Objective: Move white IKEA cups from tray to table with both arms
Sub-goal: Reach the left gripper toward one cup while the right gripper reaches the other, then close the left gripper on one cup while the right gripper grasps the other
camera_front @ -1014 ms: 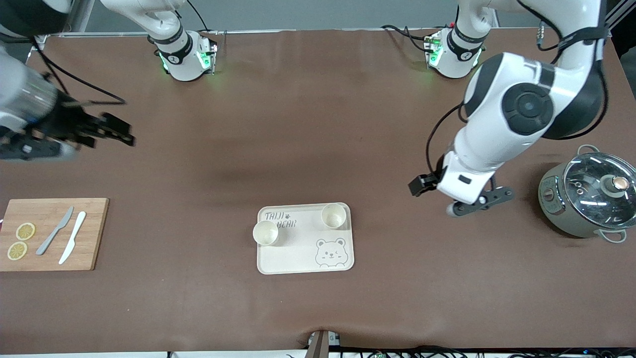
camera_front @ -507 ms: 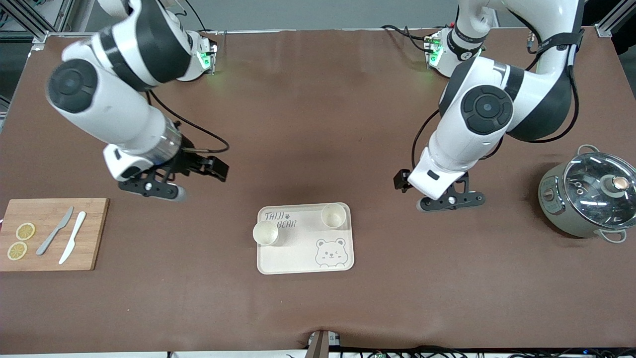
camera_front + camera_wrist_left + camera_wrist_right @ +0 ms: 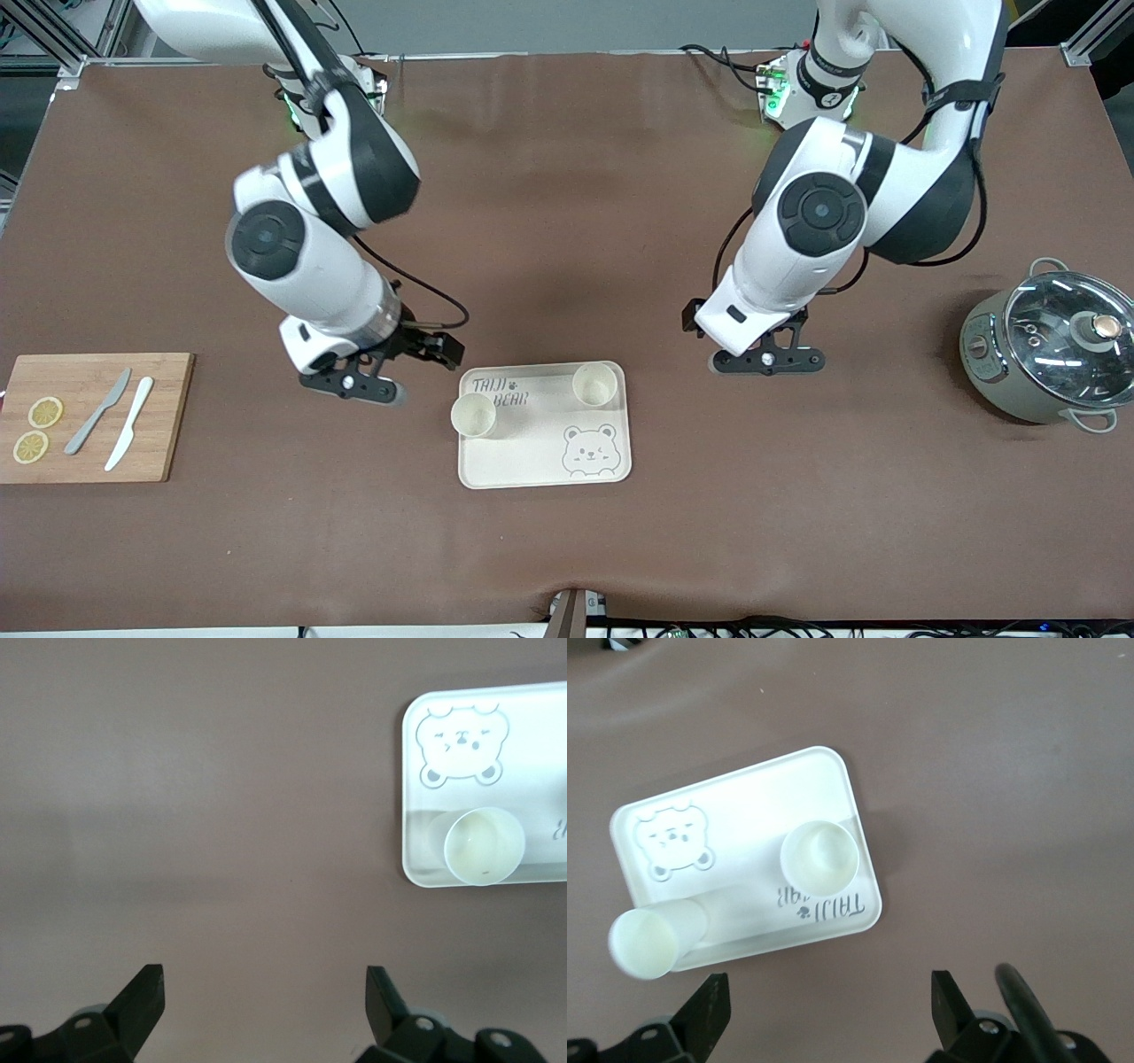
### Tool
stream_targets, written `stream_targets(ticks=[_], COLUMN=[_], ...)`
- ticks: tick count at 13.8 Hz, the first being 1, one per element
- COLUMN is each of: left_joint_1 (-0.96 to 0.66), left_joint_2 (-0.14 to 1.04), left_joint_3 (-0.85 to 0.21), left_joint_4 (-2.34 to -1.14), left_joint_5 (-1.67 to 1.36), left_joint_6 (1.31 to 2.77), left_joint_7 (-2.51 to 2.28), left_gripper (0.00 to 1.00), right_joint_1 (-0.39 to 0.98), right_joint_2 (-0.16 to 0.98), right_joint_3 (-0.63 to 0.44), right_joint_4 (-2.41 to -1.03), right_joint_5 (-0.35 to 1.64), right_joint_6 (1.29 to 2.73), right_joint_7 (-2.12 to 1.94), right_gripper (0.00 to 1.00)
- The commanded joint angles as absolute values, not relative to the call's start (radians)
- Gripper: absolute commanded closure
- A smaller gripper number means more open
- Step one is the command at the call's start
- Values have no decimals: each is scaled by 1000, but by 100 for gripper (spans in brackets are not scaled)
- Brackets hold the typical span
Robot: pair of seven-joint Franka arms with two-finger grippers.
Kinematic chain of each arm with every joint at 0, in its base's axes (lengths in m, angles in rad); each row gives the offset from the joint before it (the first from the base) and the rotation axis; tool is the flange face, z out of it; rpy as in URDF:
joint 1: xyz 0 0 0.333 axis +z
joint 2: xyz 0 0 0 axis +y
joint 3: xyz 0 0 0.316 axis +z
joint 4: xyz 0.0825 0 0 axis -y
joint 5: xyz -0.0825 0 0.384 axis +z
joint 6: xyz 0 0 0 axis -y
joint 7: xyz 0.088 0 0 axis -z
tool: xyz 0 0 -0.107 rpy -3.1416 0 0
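Note:
Two white IKEA cups stand upright on the cream bear-printed tray [image 3: 532,461]. One cup [image 3: 473,415] sits at the tray's edge toward the right arm's end; the other cup [image 3: 594,385] is in the tray's corner toward the left arm's end. My right gripper [image 3: 350,384] hangs open over bare table beside the tray; its wrist view shows both cups [image 3: 819,857] [image 3: 651,939], with nothing between the fingers of the gripper [image 3: 830,1001]. My left gripper [image 3: 766,361] hangs open over the table off the tray's other end. Its wrist view shows one cup [image 3: 484,844] and an empty gripper [image 3: 264,992].
A wooden cutting board [image 3: 159,443] with two lemon slices and two knives lies at the right arm's end of the table. A grey pot with a glass lid [image 3: 1054,346] stands at the left arm's end. Brown mat covers the table.
Both arms swung in toward the tray. The right gripper came from the table's end to just beside the tray; the left gripper shifted closer too. Both stayed open, and the cups did not move.

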State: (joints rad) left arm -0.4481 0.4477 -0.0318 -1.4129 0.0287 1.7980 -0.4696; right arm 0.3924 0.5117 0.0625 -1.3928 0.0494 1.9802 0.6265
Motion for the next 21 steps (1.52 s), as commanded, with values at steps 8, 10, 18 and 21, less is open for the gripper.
stream_targets(ticks=[8,10,18,21], left_joint_1=[-548,-557,-587,-594], left_joint_2=[662,698,790,813], left_joint_3=[-34,-34,-23,-23], left_joint_4=[-1367,-1353,-1347,-1342], left_joint_5=[38,38,43,44], left_joint_6=[2130,2193,2307,2321], left_joint_7=[-849,-900,-948,-946], left_gripper=[0,0,0,0], right_joint_1=[391,391,385,388], right_joint_2=[660,689,744,764], right_joint_3=[49,48,46,46], right_joint_4=[-1353,-1358,-1365,-1365], right_joint_5=[-54,-57,-52,-72], right_joint_6=[2138,2196,2267,2269], right_joint_7=[548,540,445,443], right_gripper=[0,0,0,0])
